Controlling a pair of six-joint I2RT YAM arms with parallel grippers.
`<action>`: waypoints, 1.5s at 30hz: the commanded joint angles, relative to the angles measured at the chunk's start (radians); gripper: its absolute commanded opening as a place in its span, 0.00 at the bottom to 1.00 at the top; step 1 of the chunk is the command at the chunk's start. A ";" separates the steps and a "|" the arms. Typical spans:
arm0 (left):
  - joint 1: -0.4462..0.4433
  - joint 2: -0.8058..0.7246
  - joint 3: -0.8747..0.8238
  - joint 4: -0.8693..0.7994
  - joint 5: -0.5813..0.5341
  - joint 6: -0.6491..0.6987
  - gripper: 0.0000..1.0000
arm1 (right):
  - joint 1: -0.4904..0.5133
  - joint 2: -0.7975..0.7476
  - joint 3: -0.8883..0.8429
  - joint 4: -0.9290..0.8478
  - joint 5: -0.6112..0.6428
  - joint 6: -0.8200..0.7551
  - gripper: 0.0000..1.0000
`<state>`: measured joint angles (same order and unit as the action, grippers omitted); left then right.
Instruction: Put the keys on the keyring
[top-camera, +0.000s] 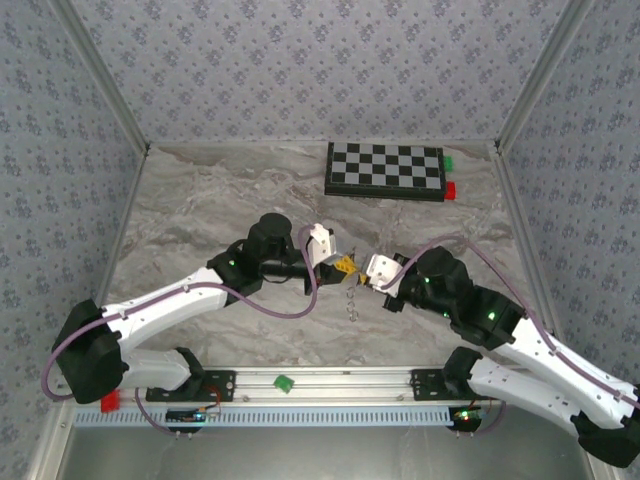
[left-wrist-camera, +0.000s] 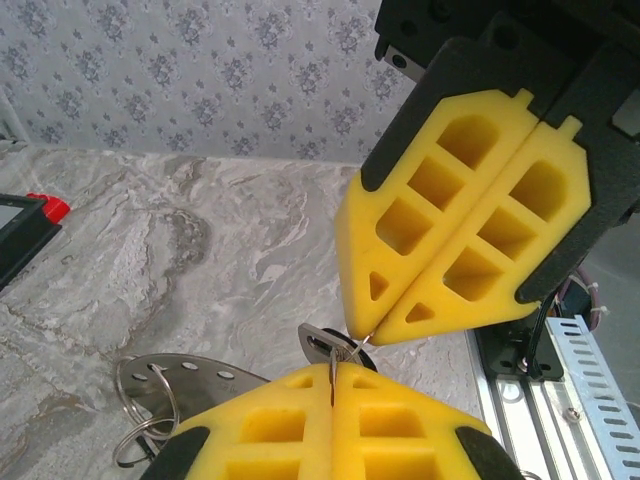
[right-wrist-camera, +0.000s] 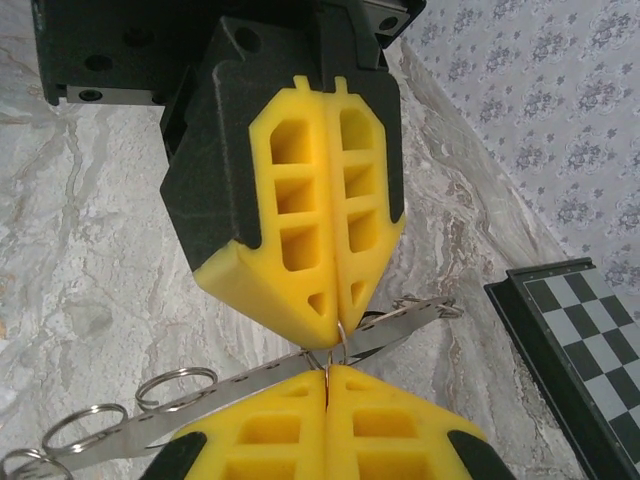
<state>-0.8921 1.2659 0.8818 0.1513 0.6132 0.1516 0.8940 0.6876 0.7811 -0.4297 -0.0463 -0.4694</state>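
Above the middle of the marble table, my left gripper (top-camera: 343, 265) and right gripper (top-camera: 362, 270) meet tip to tip. A flat steel strip with wire rings hangs at their tips. In the left wrist view my left gripper (left-wrist-camera: 335, 368) is shut on a thin wire loop, the keyring (left-wrist-camera: 360, 343), and the right gripper (left-wrist-camera: 372, 335) pinches the same wire. A silver key (left-wrist-camera: 318, 342) with a dark head sits just behind. In the right wrist view the right gripper (right-wrist-camera: 328, 370) and left gripper (right-wrist-camera: 338, 322) both pinch the keyring (right-wrist-camera: 346, 345).
The flat steel strip (right-wrist-camera: 240, 385) with holes and spare rings (right-wrist-camera: 175, 385) hangs behind the jaws. A chessboard (top-camera: 385, 168) lies at the back right with red and green blocks beside it. A green block (top-camera: 284, 382) sits on the front rail.
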 joint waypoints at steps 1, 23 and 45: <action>0.006 -0.021 0.035 0.057 -0.001 -0.012 0.00 | 0.014 -0.027 -0.007 -0.021 0.018 -0.015 0.00; 0.007 -0.054 0.020 0.137 0.032 -0.084 0.00 | 0.073 -0.009 -0.023 -0.048 0.106 -0.019 0.00; 0.044 -0.077 -0.046 0.261 -0.068 -0.148 0.00 | 0.022 -0.135 -0.208 0.454 0.089 0.389 0.44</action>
<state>-0.8562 1.2133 0.8421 0.3328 0.5476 0.0349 0.9363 0.5610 0.5903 -0.1474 0.0444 -0.1741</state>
